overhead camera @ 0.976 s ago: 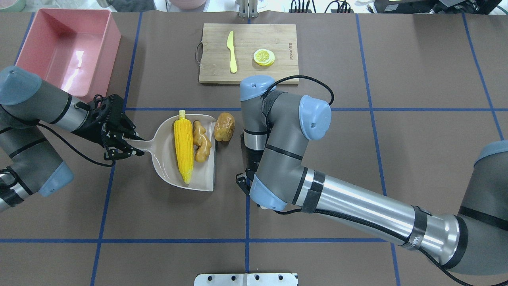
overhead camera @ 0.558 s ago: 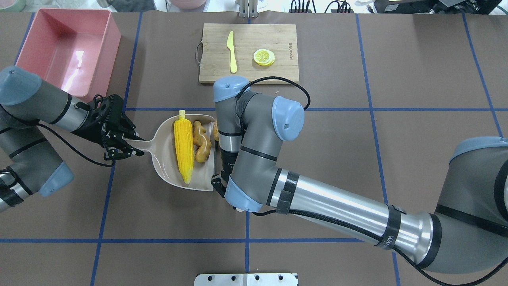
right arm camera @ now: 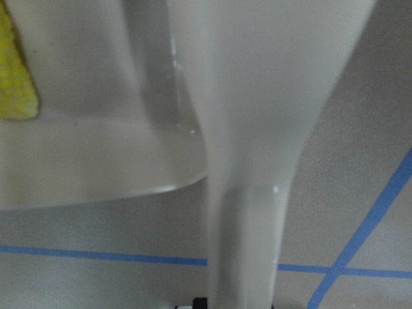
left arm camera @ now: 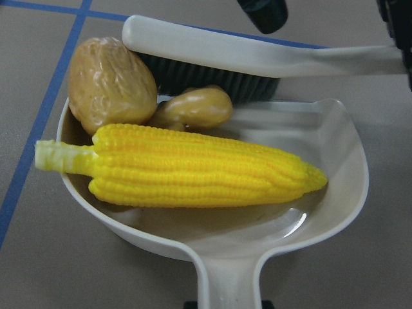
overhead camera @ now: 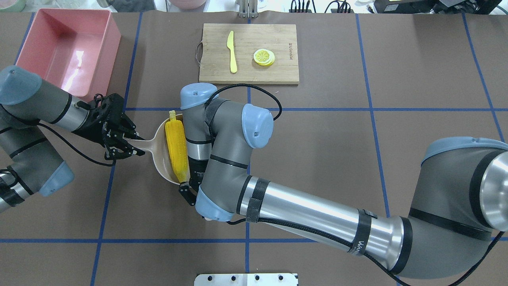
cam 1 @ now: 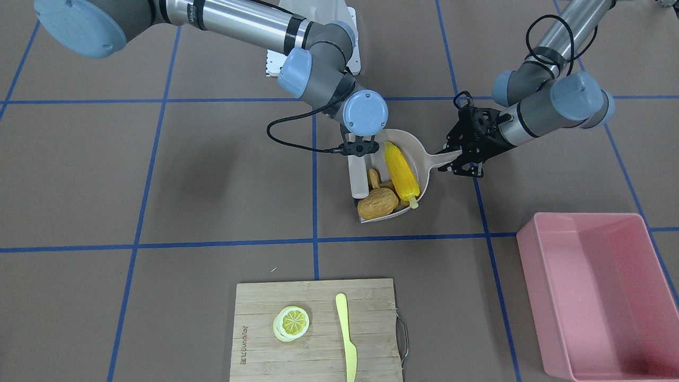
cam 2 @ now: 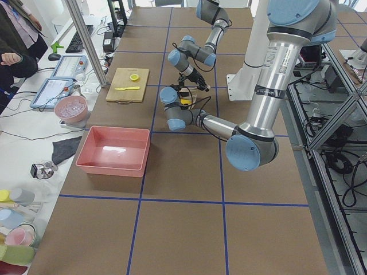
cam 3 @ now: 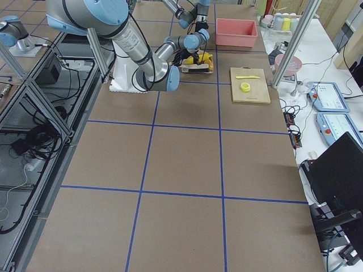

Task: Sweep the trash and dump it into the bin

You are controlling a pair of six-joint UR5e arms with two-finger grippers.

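While the white-handled brush with dark bristles (left arm camera: pixel 212 56) stands across the mouth of the beige-grey plastic dustpan (left arm camera: pixel 309 193), all three toys sit inside, but I call it shaky. The right gripper (cam 1: pixel 360 145) is clamped on the brush handle. The left gripper (overhead camera: pixel 121 147) is closed on the pan's thin handle.

Main risk: the brown-orange oval potato (left arm camera: pixel 109 84) perches at the open lip, right by the end of the bristles. It's rounded and glossy, so I expect it to roll out if the brush backs off before the pan tips back. The knobby tan-orange ginger root (left arm camera: pixel 193 108) lies between the potato, the brush and the yellow corn cob (left arm camera: pixel 193 167); it's lumpy and less likely to roll. The corn is long and ridged with kernels, and its pale stub pokes past the pan rim, so a jolt could pivot it over the side.

The pan floor looks slick and shiny, with little friction. The load sits far out on a narrow handle, so the pan may twist in the grip on lift.

The large pink rectangular plastic tub (overhead camera: pixel 67 51) has tall smooth walls and rounded corners and is empty. It stands well apart, at the far edge of the brown-covered table (overhead camera: pixel 317 159), so it's a long carry. A sloppy tilt there could drop a piece outside.
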